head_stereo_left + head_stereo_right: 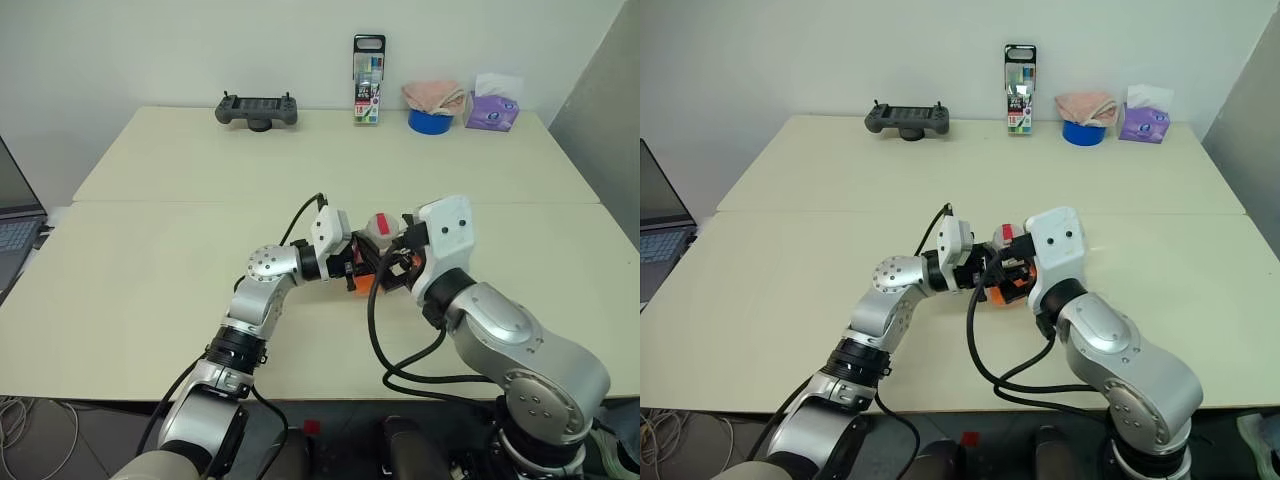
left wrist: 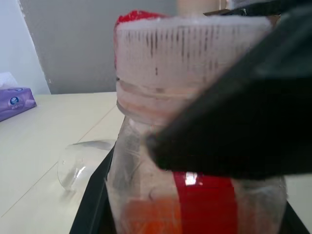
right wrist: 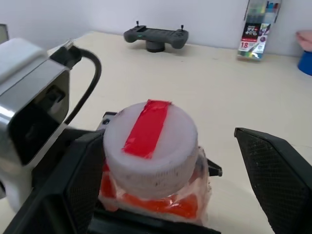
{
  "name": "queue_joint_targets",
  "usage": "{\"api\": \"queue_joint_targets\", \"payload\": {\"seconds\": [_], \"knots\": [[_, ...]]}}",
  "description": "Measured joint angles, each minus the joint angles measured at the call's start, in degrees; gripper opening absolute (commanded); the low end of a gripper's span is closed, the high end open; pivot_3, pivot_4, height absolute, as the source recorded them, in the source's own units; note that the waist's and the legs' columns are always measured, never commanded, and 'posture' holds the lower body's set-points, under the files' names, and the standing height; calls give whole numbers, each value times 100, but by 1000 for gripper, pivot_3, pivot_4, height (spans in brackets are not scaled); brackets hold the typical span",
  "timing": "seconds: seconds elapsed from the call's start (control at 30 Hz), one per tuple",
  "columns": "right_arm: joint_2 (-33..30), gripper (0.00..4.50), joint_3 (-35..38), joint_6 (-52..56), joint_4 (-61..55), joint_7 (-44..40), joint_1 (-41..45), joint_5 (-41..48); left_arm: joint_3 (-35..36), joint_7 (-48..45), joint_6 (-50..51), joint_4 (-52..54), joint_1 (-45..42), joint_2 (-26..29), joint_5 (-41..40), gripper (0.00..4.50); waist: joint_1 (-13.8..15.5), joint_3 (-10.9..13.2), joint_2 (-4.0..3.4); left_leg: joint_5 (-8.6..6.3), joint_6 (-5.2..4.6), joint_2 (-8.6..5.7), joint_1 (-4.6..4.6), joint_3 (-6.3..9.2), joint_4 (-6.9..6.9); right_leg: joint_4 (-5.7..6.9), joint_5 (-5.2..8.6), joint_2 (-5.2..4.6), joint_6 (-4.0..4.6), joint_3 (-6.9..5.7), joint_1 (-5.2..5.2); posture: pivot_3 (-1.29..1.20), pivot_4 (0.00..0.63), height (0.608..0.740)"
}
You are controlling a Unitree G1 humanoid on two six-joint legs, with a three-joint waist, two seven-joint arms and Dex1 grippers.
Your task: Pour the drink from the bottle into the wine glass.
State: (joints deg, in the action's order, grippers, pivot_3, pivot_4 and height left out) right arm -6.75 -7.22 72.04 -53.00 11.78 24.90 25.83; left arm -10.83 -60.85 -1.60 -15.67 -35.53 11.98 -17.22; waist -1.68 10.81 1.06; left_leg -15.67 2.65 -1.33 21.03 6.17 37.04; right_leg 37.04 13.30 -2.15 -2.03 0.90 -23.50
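The left hand (image 1: 352,268) is clenched on the bottle (image 3: 151,161) — its black fingers pinch the clear body from the sides, low over the near half of the desk (image 1: 150,270), in front of the robot. The right hand (image 3: 165,195) is released, its two fingers spread wide to either side of the red-and-white cap (image 3: 150,146) without touching it, one finger close beside the cap and the other well apart.

As for progress, the pour has not begun. The cap is on, and the drink (image 2: 146,219) sits as an orange band in the lower part of the bottle. The likely step in hand is uncapping: the open right hand looks set to close on the cap and twist it off. After that come carrying the bottle to the glass and tipping it.

The bottle stands roughly upright, its long axis vertical and the cap pointing up. The wine glass (image 2: 80,161) appears in the left wrist view as a clear rounded bowl on the desk just beyond the bottle — it seems to lie on its side, though I cannot tell for sure; if so, it would need righting before any pour.
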Motion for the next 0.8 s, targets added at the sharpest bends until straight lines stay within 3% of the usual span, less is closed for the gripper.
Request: {"api": "queue_joint_targets", "payload": {"seconds": [0.3, 0.4, 0.6, 0.73, 0.8], "knots": [[217, 4332, -32, 125, -3, 100, 152, -251, -1, 35, -9, -90, -76, -45, 58, 1661, -11, 0, -1, 0, -1, 1, 0, 2, -1, 1, 0, 2, 0, -3, 0, 0, 150, 740], [326, 3754, -30, 166, -4, 113, 144, -317, 10, 44, -23, -106, -160, -48, 62, 1661, -12, -1, -1, 0, -1, 2, -1, 2, -2, 2, 0, 3, 0, -3, 0, 0, 150, 740], [381, 1861, -90, 239, -9, 53, 154, -313, 6, 30, -58, -321, -293, -84, 96, 1661, -15, -1, -1, 0, -2, 1, 0, 2, -2, 0, 2, 3, -3, -3, 0, 0, 150, 740], [237, 1865, -88, 228, -9, -86, 211, -313, 7, 38, -128, -322, -298, -88, 103, 1661, -15, -1, -1, 0, -2, 1, 0, 2, -2, 0, 1, 2, -2, -3, 0, 0, 150, 740], [-250, 1865, -49, -18, 9, -586, 237, -228, 9, 19, -130, -277, -306, -89, 56, 1661, -14, -1, -1, 0, -2, -2, 2, 1, 0, -4, 3, 1, -6, -3, 1, 0, 150, 740]]}}
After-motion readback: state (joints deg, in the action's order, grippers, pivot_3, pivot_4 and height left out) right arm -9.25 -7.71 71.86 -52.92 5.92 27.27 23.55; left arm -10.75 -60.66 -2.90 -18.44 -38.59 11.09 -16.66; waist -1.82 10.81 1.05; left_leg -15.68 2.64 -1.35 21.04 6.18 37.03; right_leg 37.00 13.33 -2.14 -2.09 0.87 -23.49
